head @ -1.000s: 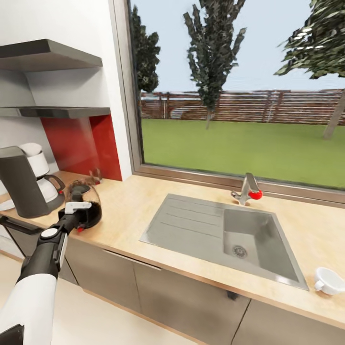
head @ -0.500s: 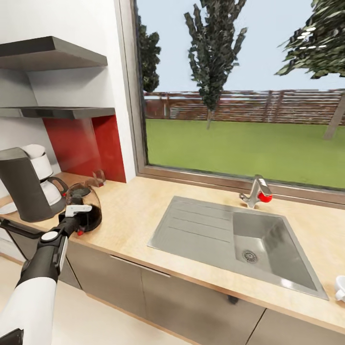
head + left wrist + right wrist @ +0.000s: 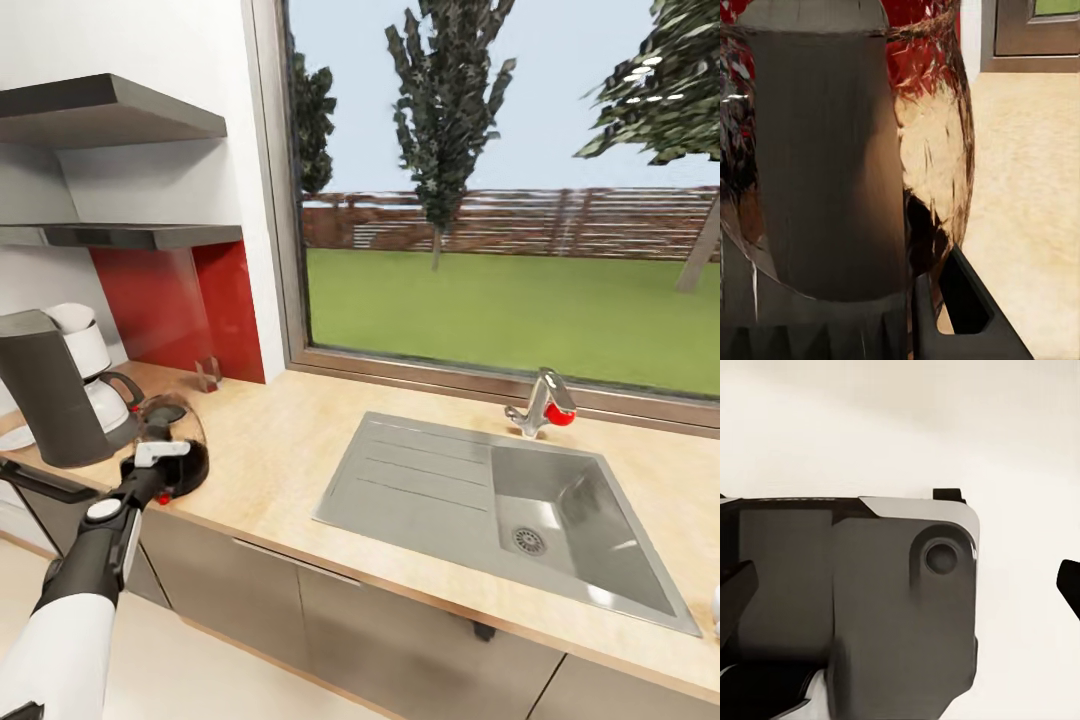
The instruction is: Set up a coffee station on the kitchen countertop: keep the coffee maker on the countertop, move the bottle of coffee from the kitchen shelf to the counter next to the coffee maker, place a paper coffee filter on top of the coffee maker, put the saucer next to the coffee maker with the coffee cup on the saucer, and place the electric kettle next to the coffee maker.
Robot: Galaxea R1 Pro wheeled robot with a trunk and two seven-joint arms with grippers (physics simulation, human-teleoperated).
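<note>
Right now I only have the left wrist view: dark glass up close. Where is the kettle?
Observer: The electric kettle is at the front edge of the kitchen countertop, close beside the coffee maker, on the side toward the sink.
Operator: Anything on top of the maker?
Observer: A white rounded piece sits up there. I can't confirm it's the filter.
Operator: Right pincer?
Observer: The right pincer is open, fingers wide apart.
</note>
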